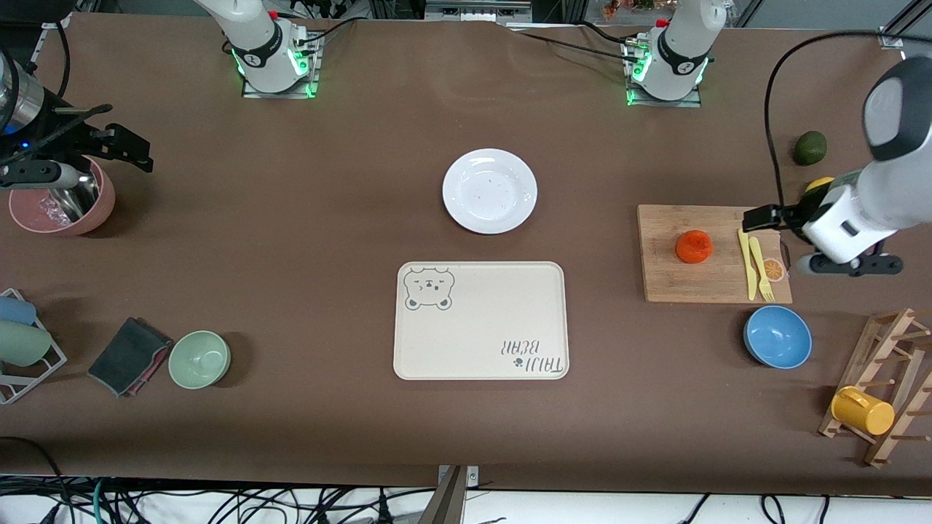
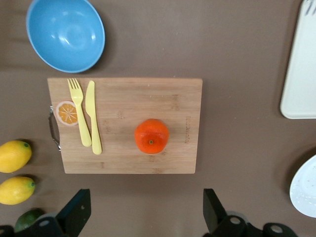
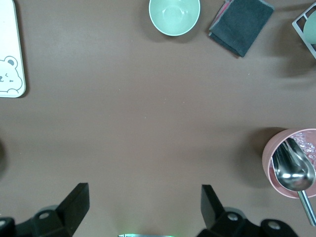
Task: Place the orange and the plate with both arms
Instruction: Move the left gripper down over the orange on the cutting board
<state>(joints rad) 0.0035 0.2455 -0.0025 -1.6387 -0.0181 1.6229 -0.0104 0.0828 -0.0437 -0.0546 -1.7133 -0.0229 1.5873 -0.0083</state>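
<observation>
The white plate (image 1: 489, 191) lies on the brown table, farther from the front camera than the cream bear tray (image 1: 480, 320). The orange (image 1: 694, 246) (image 2: 151, 136) sits on a wooden cutting board (image 1: 666, 280) toward the left arm's end. My left gripper (image 1: 762, 217) (image 2: 144, 212) hangs open and empty in the air by the board's edge, apart from the orange. My right gripper (image 1: 124, 145) (image 3: 143, 207) is open and empty over bare table beside a pink bowl (image 1: 62, 200).
A yellow fork and knife (image 1: 757, 266) lie on the board. Around it are a blue bowl (image 1: 778, 337), two lemons (image 2: 15, 155), a dark green fruit (image 1: 810, 148) and a rack with a yellow mug (image 1: 863, 411). A green bowl (image 1: 199, 359) and dark cloth (image 1: 129, 356) lie near the right arm's end.
</observation>
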